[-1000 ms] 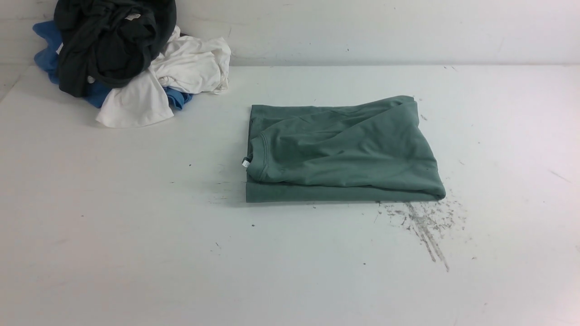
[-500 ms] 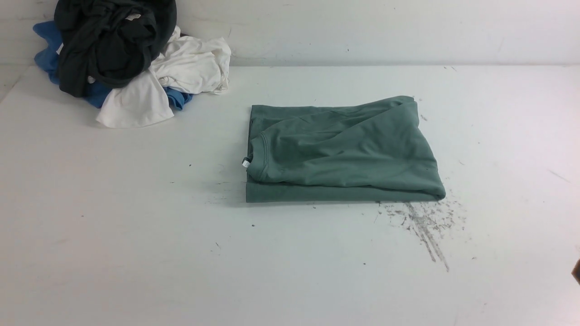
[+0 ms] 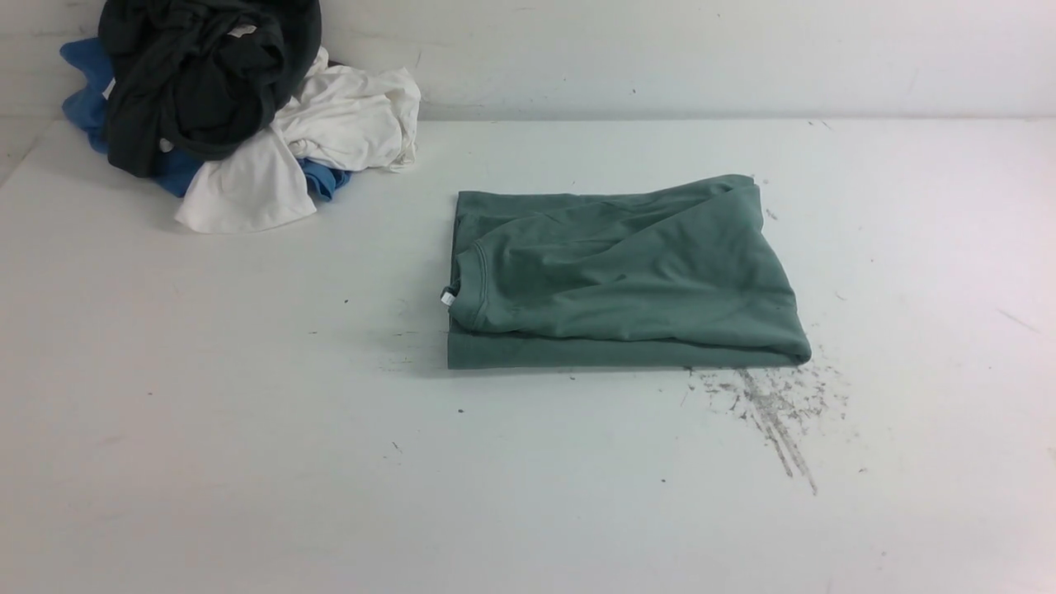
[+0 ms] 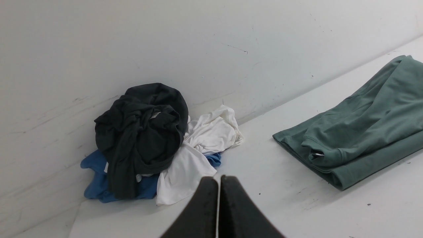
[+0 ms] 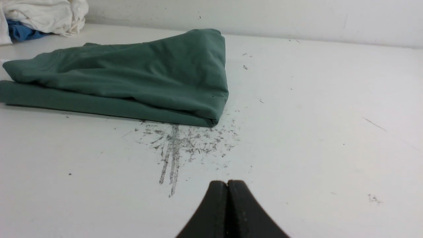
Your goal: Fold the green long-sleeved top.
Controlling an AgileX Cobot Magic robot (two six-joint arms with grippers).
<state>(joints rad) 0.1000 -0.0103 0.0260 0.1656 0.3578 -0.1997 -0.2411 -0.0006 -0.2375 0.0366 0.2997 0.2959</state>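
Note:
The green long-sleeved top point(image 3: 623, 276) lies folded into a rough rectangle at the middle of the white table, collar and small white neck tag point(image 3: 447, 298) at its left end. It also shows in the left wrist view point(image 4: 363, 132) and in the right wrist view point(image 5: 132, 76). Its logo and cuffs are hidden. No arm shows in the front view. My left gripper point(image 4: 218, 180) is shut and empty, off the top, well short of the clothes pile. My right gripper point(image 5: 227, 183) is shut and empty, above bare table short of the top's near right corner.
A pile of clothes sits at the far left corner against the wall: a dark blackish garment point(image 3: 206, 74), white clothes point(image 3: 330, 124) and blue cloth point(image 3: 82, 91). Grey scuff marks point(image 3: 771, 408) lie on the table by the top's near right corner.
A dark bit of my right arm showed at the front view's right edge half a second ago and is gone now. The top has not moved.

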